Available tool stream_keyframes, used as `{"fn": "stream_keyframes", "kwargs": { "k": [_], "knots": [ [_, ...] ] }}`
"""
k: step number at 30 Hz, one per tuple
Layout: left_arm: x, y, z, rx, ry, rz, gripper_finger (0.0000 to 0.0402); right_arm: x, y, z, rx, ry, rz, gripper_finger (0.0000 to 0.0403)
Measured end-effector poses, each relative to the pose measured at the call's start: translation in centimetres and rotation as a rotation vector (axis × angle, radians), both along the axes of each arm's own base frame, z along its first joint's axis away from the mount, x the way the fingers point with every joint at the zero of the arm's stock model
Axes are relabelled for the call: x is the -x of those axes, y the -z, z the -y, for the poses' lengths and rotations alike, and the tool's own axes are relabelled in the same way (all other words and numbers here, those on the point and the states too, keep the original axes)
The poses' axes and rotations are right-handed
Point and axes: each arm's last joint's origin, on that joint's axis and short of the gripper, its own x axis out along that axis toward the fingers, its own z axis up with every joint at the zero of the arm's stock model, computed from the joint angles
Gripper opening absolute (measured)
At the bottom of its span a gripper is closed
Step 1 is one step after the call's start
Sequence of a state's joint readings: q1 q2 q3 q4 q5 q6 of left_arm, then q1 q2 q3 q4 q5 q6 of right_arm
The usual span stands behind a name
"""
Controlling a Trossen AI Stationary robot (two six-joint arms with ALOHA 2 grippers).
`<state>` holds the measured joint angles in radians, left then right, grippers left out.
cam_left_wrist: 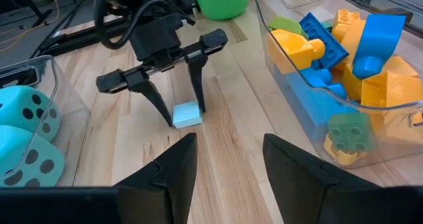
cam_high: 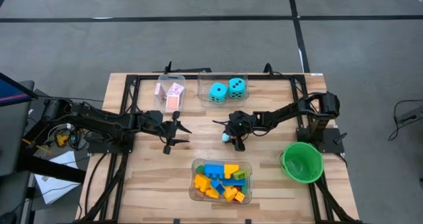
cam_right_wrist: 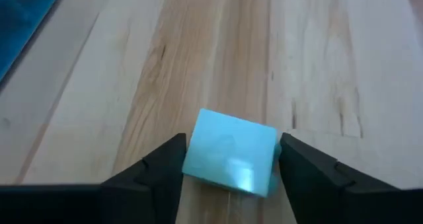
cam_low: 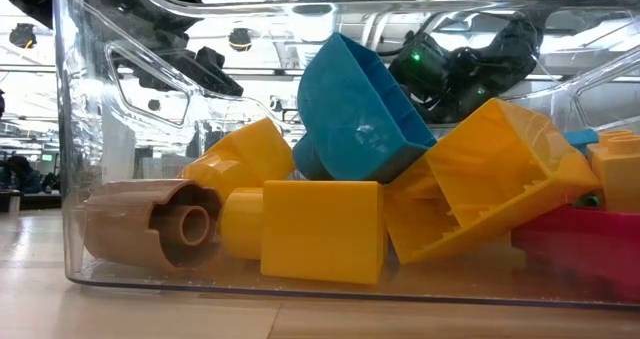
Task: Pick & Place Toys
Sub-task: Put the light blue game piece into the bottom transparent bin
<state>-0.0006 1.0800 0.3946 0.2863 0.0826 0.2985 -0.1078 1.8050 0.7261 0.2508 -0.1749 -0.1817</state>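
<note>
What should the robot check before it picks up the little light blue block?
1. Light blue block sits between the right end effector's fingers: ok.
2. Block lies flat on the table: ok.
3. Fingers squeezing the block firmly: cannot tell.
4. Left end effector hangs apart from the block, fingers open and holding nothing: ok.
5. Brick tub and green bowl stand away from the block: ok.

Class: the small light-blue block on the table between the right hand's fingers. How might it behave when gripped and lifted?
The light-blue block looks boxy and flat-sided, so it probably won't roll. Its glossy face may slip slightly. Being small, it likely lifts easily in the right hand.
</note>
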Motion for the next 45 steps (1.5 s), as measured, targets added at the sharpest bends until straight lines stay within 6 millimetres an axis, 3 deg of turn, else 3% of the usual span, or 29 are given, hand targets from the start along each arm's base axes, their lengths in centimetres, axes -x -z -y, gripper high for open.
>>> {"fn": "stream_keyframes", "kwargs": {
  "k": [3,14,21,28,36,45],
  "knots": [
    [0.0,0.0,0.0,0.001,0.000,0.000,0.0167,0.1,-0.3,0.1,-0.017,0.017,0.001,0.0183],
    [-0.1,-0.4,-0.1,0.005,-0.040,0.039,0.0167,1.3,-2.8,-0.1,-0.054,0.007,-0.017,0.0183],
    [-0.6,-2.1,-0.6,-0.049,-0.119,0.224,0.0167,2.9,-5.8,-0.5,-0.093,-0.057,0.080,0.0183],
    [-0.6,-4.4,-2.6,-0.077,-0.231,0.464,0.0167,4.8,-8.5,-1.4,-0.198,-0.178,0.272,0.0183],
    [-0.1,-6.0,-4.3,-0.020,-0.315,0.635,0.0167,6.6,-9.0,-2.7,-0.288,-0.252,0.446,0.0190],
    [-0.7,-5.9,-4.4,0.013,-0.318,0.689,0.0167,5.9,-8.4,-5.4,-0.322,-0.320,0.506,0.0184]
  ]
}}
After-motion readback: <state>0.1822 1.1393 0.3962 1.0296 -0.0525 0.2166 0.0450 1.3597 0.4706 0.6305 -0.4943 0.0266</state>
